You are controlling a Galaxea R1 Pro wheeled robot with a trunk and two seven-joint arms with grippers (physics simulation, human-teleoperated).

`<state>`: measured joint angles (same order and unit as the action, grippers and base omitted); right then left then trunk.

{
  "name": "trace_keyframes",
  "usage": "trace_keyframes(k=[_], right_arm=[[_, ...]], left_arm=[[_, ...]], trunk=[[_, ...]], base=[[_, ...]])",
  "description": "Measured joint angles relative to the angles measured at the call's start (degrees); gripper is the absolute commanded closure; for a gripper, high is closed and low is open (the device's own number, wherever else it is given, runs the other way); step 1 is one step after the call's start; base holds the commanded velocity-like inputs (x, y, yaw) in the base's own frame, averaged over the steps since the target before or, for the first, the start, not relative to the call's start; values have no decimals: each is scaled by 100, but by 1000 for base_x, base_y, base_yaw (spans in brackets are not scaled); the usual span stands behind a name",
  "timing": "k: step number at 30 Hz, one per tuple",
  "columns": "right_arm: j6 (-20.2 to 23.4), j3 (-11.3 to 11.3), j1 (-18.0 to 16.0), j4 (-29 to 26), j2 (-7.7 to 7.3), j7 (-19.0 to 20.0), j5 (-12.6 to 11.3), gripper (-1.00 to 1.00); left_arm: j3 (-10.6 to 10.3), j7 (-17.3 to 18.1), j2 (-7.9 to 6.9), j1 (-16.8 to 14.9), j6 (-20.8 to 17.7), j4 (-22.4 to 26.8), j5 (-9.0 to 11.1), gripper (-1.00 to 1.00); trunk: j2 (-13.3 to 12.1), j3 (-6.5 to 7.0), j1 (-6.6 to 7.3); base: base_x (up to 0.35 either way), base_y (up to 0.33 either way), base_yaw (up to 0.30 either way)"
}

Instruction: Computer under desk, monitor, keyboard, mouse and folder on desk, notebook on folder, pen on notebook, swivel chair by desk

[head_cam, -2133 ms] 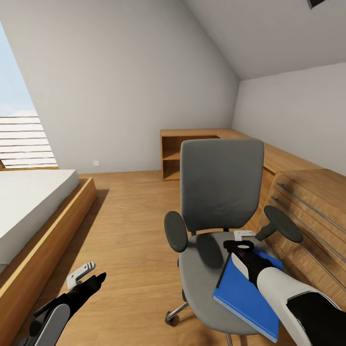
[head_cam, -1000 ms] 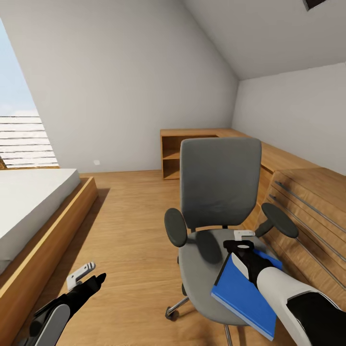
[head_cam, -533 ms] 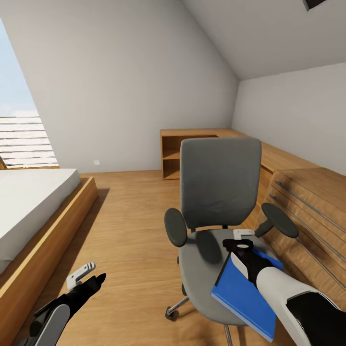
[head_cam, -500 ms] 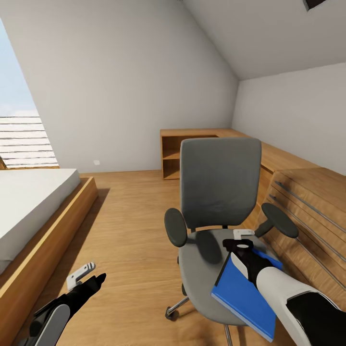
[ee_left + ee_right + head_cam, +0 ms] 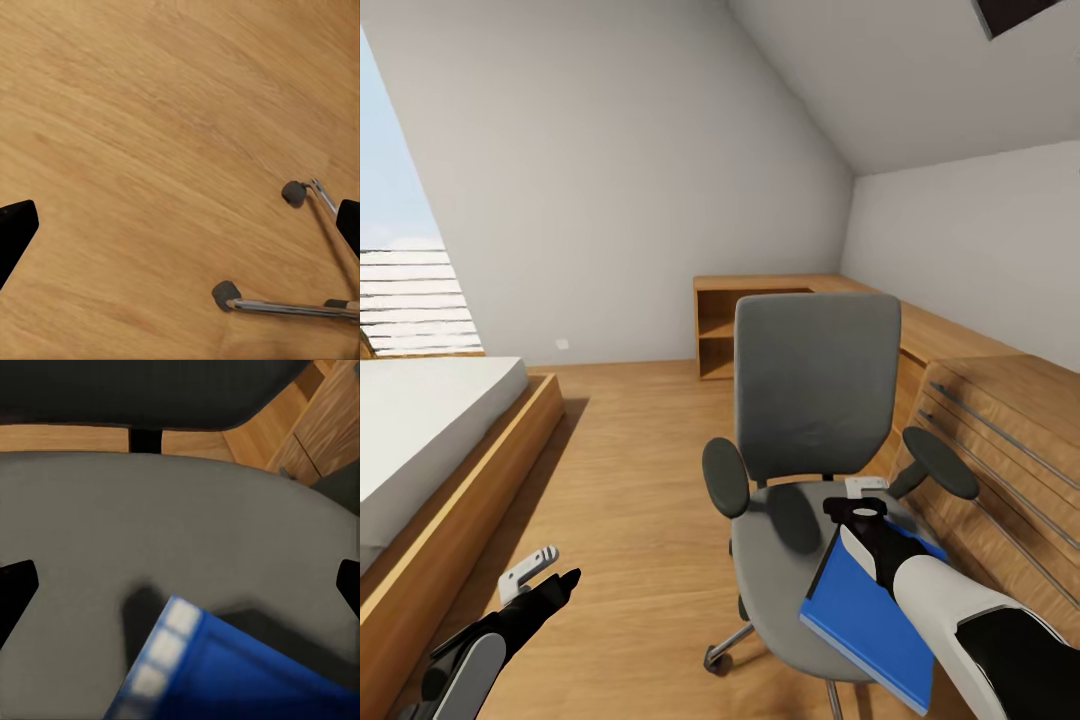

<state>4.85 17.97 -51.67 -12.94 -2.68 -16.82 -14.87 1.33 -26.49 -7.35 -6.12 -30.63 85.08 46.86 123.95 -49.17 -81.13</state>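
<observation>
Right claw [image 5: 867, 503] is hovering over the flat bright blue folder [image 5: 865, 615] on the grey padded swivel chair [image 5: 815, 440] — fingers spread, nothing pinched; left claw [image 5: 540, 575] is hanging spread — folder move not done.

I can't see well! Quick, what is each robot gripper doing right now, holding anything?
Left gripper: open, holding nothing, over the floor.
Right gripper: open above the blue folder on the swivel chair, not gripping it.

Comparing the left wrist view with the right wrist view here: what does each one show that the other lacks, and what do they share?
Left wrist view: wooden floor and the chair's chrome legs with casters. Right wrist view: the grey seat, the backrest's lower edge and a corner of the blue folder over the seat. Both: parts of the swivel chair and dark fingertips at the picture edges.
</observation>
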Motion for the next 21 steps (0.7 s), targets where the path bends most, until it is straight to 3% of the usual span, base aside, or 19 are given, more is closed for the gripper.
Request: trace_keyframes(k=[21], right_arm=[[20,9,7,-173,11,2,-15,-100]], left_arm=[[-1,0,-2,0,0,0,0,-100]], trunk=[[0,186,0]], base=[[0,0,0]])
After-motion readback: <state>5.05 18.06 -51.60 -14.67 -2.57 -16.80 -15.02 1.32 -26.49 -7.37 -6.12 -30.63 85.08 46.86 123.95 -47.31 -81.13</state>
